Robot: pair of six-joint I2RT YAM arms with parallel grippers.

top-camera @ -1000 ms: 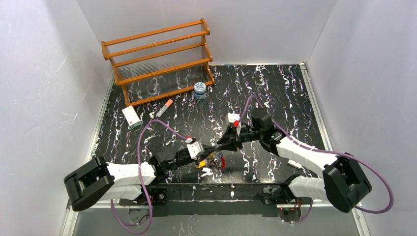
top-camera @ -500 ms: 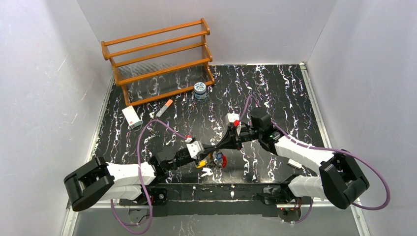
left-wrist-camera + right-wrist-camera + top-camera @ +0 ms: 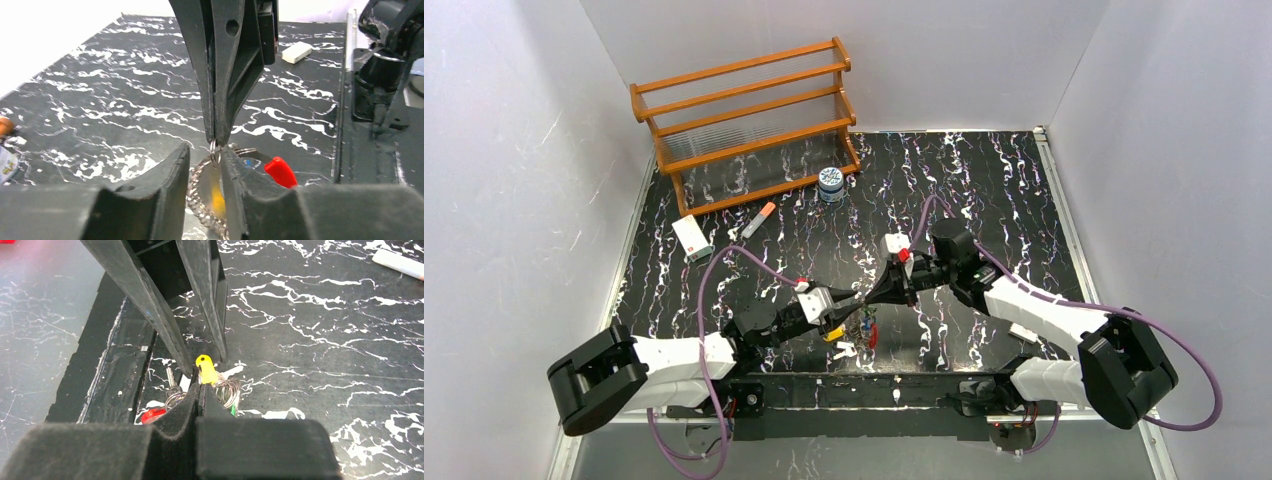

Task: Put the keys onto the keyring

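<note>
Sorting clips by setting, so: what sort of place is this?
Probably a lab robot test booth: white walls box in a black marbled table, a left arm and right arm are bolted at its near edge, with a wooden rack as prop.

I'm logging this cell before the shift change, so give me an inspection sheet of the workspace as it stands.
Surface: black marbled table, no damage seen.
Job's things: key bunch between the arms near the front edge, with a red head and a yellow head showing.
Clutter: jar, marker, white box, white block.
End effectors: right end effector shut on a small silver ring of the bunch; left end effector open, one finger on each side of that ring.
Cables: purple cable looped along each arm, clear of the keys.
Surroundings: wooden rack at back left; white walls.
</note>
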